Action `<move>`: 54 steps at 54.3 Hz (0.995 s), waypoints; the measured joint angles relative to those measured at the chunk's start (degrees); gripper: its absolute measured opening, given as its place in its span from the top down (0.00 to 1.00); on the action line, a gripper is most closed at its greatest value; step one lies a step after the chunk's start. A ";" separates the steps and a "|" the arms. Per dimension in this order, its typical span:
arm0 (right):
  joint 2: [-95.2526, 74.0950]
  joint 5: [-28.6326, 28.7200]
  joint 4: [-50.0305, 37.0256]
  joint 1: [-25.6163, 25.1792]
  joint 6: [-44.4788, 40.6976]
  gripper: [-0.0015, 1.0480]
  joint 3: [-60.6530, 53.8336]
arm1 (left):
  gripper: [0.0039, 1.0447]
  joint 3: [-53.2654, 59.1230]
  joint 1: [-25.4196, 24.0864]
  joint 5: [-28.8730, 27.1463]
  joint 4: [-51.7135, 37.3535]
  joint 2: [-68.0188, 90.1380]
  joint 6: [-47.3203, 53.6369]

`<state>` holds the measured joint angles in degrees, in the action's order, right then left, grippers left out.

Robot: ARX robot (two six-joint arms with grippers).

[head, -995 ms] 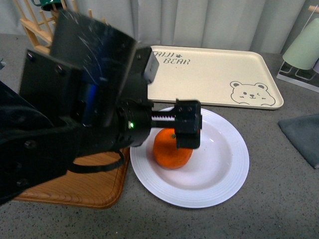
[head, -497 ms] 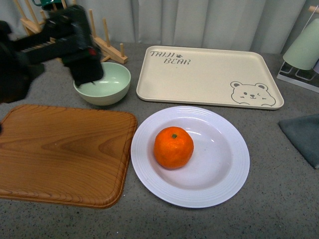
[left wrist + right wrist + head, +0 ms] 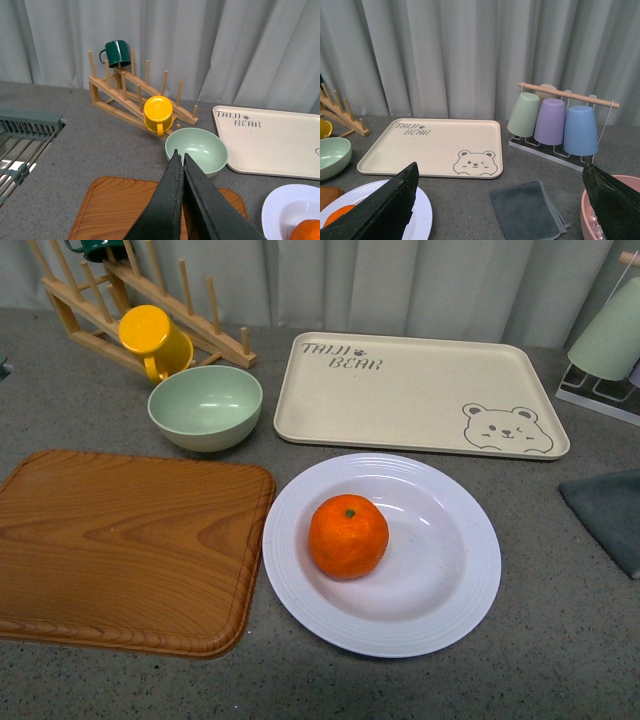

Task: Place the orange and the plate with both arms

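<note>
The left fingers (image 3: 175, 200) are pressed tight together and hold nothing. They are held up short of the wooden board (image 3: 130, 550). The right fingers (image 3: 385, 210) are spread wide apart and are empty too. Neither arm shows in the front view.

Nearest on the worktop (image 3: 560, 640) is the plate (image 3: 450, 610). The orange (image 3: 348, 536) sits in it, a bit left of the middle, with its green dot up. Nothing touches either one. The board lies just beside the plate, on the left. A grey cloth (image 3: 610, 515) lies on the right.

Further back are a green bowl (image 3: 205, 405) and the bear tray (image 3: 420, 390). The tray is bare and close behind the plate. At the very back, a yellow mug (image 3: 155, 335) hangs on a wooden rack (image 3: 215, 315).

I think the placing is done, since the orange rests in the plate and both arms are away. If the plate must go somewhere else, like the tray, the next move needs an open grip on its rim and a flat, slow lift. If it tips, the orange could roll off.
</note>
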<state>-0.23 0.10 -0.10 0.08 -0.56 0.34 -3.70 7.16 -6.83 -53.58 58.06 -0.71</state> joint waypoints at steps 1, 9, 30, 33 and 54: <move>0.00 0.00 0.00 0.00 0.00 0.09 0.00 | 0.96 0.24 -0.22 0.28 0.72 -0.98 0.02; 0.00 0.00 0.00 0.00 0.00 0.09 0.00 | 0.96 1.60 -1.70 1.51 5.70 -7.23 0.17; 0.00 0.00 0.00 0.00 0.00 0.09 0.00 | 0.96 2.54 -6.99 6.67 20.87 -24.79 0.26; 0.00 0.00 0.00 0.00 0.00 0.09 0.00 | 0.96 2.54 -7.02 6.69 22.58 -26.62 0.26; 0.00 0.00 0.00 0.00 0.00 0.09 0.00 | 0.96 2.56 -7.02 6.71 33.64 -38.25 0.26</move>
<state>-0.23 0.10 -0.10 0.08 -0.56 0.34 -1.15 0.14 -0.12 -19.94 19.81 -0.45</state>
